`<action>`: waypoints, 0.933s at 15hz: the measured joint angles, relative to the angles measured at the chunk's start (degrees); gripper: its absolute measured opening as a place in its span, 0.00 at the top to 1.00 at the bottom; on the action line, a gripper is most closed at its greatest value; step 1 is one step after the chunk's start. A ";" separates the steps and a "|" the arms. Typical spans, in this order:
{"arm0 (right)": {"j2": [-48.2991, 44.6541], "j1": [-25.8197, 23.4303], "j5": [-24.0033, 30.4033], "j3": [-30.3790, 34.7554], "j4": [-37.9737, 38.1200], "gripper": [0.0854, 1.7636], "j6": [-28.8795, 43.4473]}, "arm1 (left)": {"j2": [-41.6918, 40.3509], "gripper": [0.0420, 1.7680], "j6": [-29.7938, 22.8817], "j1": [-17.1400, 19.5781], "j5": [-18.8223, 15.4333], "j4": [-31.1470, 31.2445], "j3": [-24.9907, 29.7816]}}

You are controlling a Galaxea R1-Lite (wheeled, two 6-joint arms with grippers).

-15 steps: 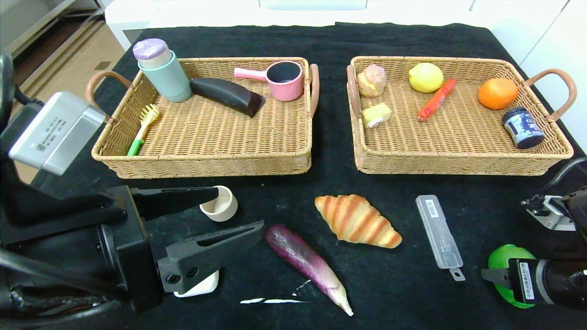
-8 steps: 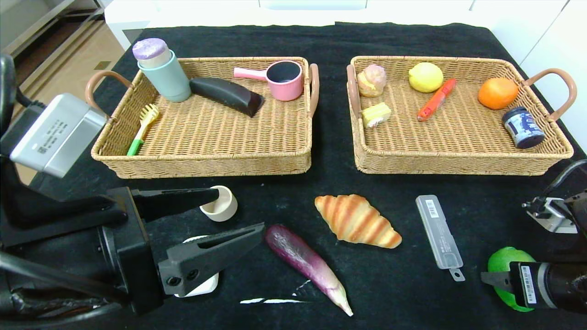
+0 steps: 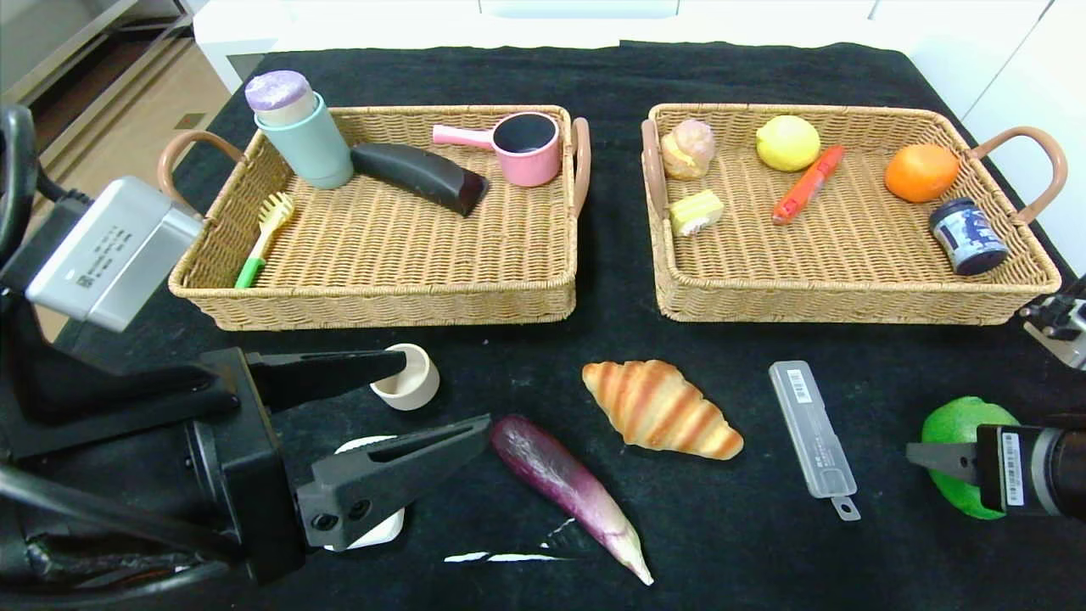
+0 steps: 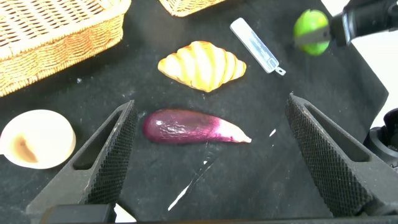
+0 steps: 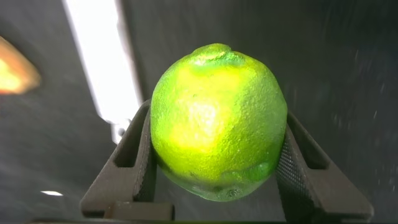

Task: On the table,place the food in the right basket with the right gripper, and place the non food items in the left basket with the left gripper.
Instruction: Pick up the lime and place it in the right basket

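Observation:
My right gripper (image 3: 942, 458) is shut on a green lime (image 3: 963, 437) and holds it above the cloth at the front right; the lime fills the right wrist view (image 5: 217, 118). My left gripper (image 3: 424, 399) is open and empty at the front left, above a purple eggplant (image 4: 193, 127) and beside a small beige cup (image 3: 407, 378). A croissant (image 3: 662, 409) and a grey flat case (image 3: 810, 428) lie on the cloth. The left basket (image 3: 382, 288) holds non-food items. The right basket (image 3: 848, 297) holds food and a jar.
The left basket holds a teal bottle (image 3: 305, 127), a dark block (image 3: 420, 176), a pink pot (image 3: 526, 148) and a brush (image 3: 265, 229). The right basket holds a lemon (image 3: 787, 142), an orange (image 3: 920, 172), a jar (image 3: 967, 236). A white object (image 3: 373, 526) lies under my left gripper.
My right gripper has lifted the lime and carried it up and slightly to the right. The left arm has barely moved.

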 joint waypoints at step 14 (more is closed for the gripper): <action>15.60 -5.36 -0.90 -33.82 2.95 0.39 -8.66 | -0.11 0.03 0.44 -0.09 0.00 0.02 0.43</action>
